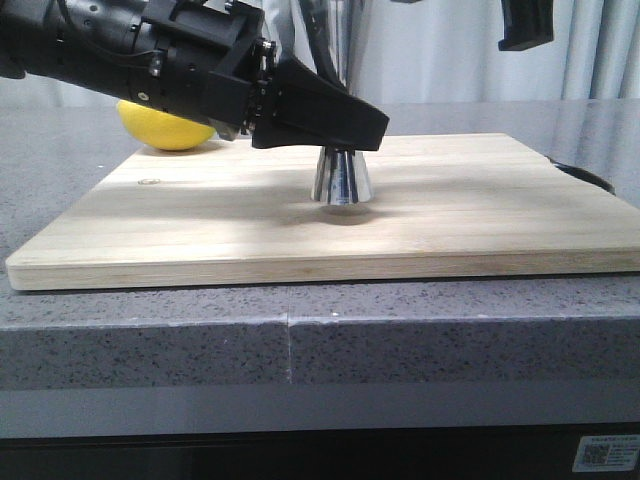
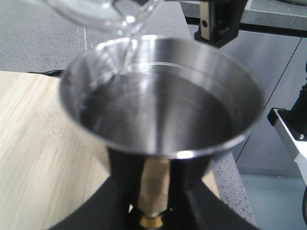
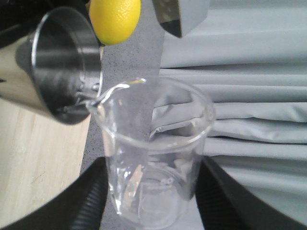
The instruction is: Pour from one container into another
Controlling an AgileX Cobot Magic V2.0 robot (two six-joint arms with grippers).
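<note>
The left arm reaches in from nine o'clock in the front view, level over the board, its black wrist housing leading to the left gripper. The jaws are closed about the narrow waist of the steel jigger, one black finger showing on each side in the left wrist view. The right gripper is barely visible at one o'clock in the front view. Its ribbed black fingers clamp the tilted glass beaker from both sides.
</note>
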